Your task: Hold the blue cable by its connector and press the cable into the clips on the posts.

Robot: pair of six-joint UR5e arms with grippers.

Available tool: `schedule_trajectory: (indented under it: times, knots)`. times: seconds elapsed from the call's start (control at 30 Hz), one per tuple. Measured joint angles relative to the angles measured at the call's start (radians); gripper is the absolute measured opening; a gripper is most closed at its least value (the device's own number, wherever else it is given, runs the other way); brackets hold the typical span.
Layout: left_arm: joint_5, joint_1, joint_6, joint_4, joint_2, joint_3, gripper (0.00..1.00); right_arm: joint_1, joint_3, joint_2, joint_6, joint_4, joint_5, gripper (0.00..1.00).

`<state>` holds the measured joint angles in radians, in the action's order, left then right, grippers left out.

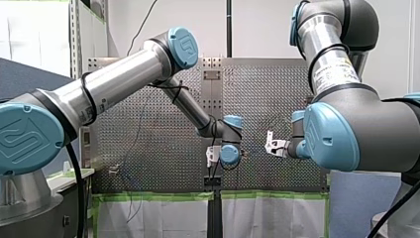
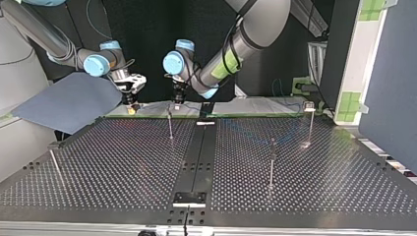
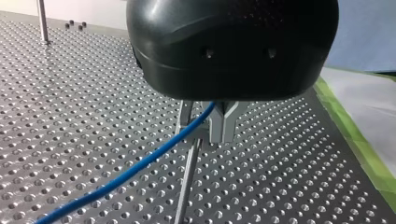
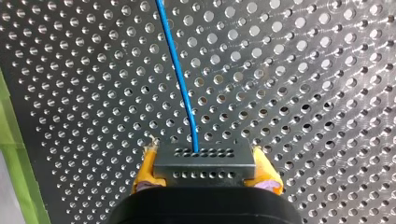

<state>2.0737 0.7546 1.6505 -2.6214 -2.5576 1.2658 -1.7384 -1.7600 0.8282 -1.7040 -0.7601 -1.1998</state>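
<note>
My right claw (image 4: 205,179) pinches the connector (image 4: 204,163); I cannot tell my left claw's (image 2: 176,98) state; keep the cable (image 3: 140,163) taut, pressing squarely into the post's (image 3: 187,177) clip.

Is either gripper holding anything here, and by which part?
My right gripper holds the blue cable by its connector; my left gripper's hold cannot be told.

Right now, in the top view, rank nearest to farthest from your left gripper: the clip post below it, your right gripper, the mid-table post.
From my left gripper:
1. The clip post, right beneath it.
2. My right gripper, shut on the connector, beside it at the view's left.
3. The mid-table post, out toward the view's right and the camera.
</note>
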Motion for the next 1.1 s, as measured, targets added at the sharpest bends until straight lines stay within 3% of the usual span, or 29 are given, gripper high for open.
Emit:
schedule_trajectory:
  times: [0.43, 0.7, 1.1]
  knots:
    - [-0.019, -0.017, -0.004, -0.042, -0.027, -0.017, 0.00, -0.004, 0.010, 0.000, 0.024, 0.013, 0.008, 0.00]
    - [-0.034, -0.026, -0.004, -0.072, -0.028, -0.078, 0.00, -0.004, 0.014, 0.000, 0.027, 0.013, 0.010, 0.00]
    - [-0.039, -0.057, -0.016, -0.099, -0.028, -0.113, 0.00, 0.001, 0.027, -0.001, 0.027, 0.013, 0.009, 0.00]
